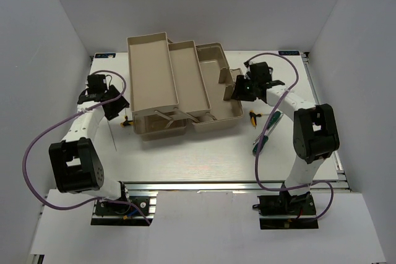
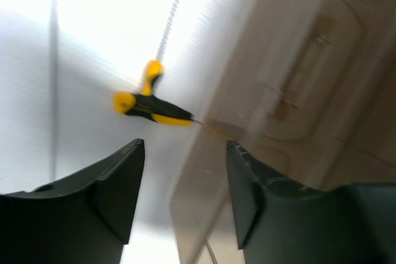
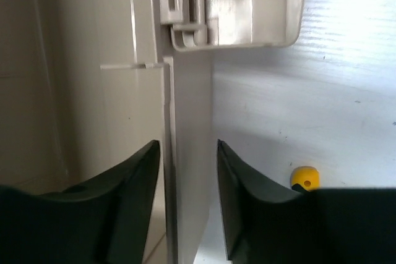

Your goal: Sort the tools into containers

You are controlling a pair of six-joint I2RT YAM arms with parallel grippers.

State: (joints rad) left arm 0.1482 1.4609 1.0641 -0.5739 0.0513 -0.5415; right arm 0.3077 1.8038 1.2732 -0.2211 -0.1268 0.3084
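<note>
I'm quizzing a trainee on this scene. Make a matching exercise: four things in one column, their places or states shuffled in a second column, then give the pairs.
Things
1. left gripper
2. right gripper
3. T-handle hex key
4. long tray

Places or states
A. straddling the right wall of the toolbox
B. beige, nothing lying in it
C. open above the table, left of the toolbox
D. lying on the table beside the toolbox

Pairs: 1-C, 2-A, 3-D, 4-B
</note>
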